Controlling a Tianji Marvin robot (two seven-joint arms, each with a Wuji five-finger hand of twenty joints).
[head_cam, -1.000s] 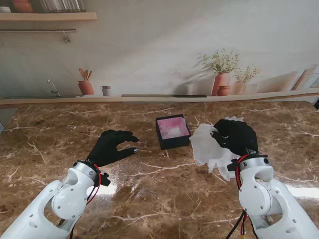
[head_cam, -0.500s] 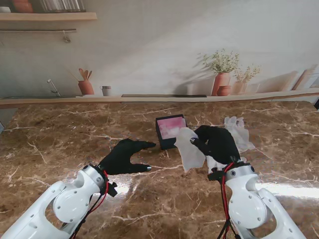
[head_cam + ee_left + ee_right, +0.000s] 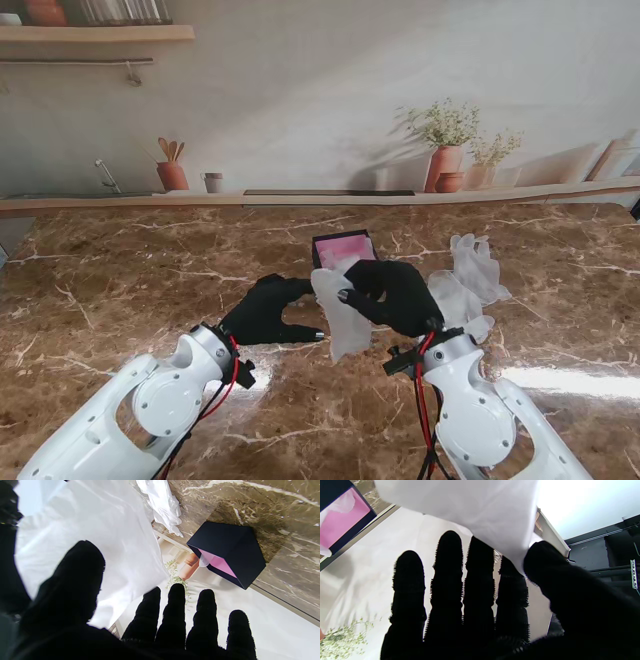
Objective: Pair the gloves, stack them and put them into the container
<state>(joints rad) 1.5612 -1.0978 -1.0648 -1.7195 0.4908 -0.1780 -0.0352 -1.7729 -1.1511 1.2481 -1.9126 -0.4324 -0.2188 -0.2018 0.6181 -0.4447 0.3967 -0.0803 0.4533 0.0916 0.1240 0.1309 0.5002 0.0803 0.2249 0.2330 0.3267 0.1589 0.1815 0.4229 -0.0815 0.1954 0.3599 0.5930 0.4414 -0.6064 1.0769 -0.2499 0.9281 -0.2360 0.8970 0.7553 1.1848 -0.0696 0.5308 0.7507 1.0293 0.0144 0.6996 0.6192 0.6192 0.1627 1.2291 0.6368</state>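
Observation:
My right hand (image 3: 395, 295), in a black glove, is shut on a translucent white glove (image 3: 340, 312) that hangs above the table just in front of the container. The same held glove (image 3: 470, 507) fills the right wrist view, pinched at my thumb. The container (image 3: 343, 251) is a small dark box with a pink inside, partly hidden behind the held glove; something white lies inside it (image 3: 203, 561). My left hand (image 3: 268, 310) is open beside the hanging glove, fingers spread. More white gloves (image 3: 470, 280) lie crumpled on the table to the right.
The brown marble table (image 3: 120, 290) stretches wide on the left. A ledge along the back wall carries terracotta vases with plants (image 3: 445, 150) and a small pot of utensils (image 3: 172, 170).
My right hand has carried the white glove left, from the pile toward the front of the box. My left hand has moved right and slightly back toward me to meet it.

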